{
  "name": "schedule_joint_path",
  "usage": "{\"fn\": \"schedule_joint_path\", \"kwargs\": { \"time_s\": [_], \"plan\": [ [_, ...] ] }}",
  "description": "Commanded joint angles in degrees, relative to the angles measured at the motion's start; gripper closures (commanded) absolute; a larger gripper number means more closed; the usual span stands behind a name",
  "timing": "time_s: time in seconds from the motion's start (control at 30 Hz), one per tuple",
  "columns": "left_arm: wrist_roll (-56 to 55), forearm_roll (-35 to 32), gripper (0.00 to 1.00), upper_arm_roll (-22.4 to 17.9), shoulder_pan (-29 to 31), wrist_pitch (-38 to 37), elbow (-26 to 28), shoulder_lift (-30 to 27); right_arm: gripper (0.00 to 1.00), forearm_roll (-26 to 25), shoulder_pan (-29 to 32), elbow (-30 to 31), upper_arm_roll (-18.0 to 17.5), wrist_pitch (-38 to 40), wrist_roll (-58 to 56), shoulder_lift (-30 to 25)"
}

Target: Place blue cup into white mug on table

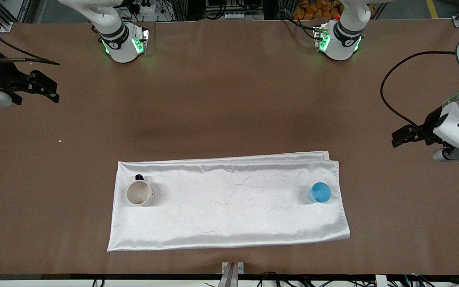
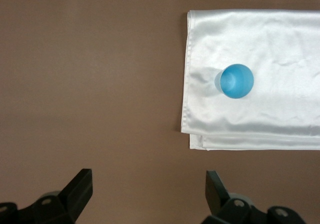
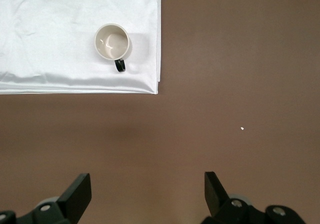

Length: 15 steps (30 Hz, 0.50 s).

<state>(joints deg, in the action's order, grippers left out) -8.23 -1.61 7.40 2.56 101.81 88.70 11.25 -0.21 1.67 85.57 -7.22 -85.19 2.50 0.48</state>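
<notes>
Jaws spread wide on both sides, holding and touching nothing: left gripper (image 1: 397,137) and right gripper (image 1: 52,91) up over bare brown table (image 1: 229,99) at opposite ends. Blue cup (image 1: 320,192) upright on white satin cloth (image 1: 229,211) (toward the left arm's end); white mug (image 1: 140,193) upright, well apart, toward the right arm's end.

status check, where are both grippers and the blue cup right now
Left gripper open, right gripper open, both over bare table. Blue cup and white mug upright at either end of white cloth. Nothing between them.
</notes>
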Motion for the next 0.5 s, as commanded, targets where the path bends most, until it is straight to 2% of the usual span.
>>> {"fn": "schedule_joint_path", "kwargs": {
  "time_s": [0.0,0.47],
  "plan": [
    [-0.03,1.35,0.00,-0.02,-0.71,3.13,-0.20,2.99,0.00,0.91,-0.43,-0.76,0.45,0.38,0.93,0.84],
    [-3.90,1.17,0.00,-0.11,-4.32,11.91,-0.37,11.69,0.00,1.00,-0.61,-0.06,0.37,-1.64,0.93,4.26]
  ]
}}
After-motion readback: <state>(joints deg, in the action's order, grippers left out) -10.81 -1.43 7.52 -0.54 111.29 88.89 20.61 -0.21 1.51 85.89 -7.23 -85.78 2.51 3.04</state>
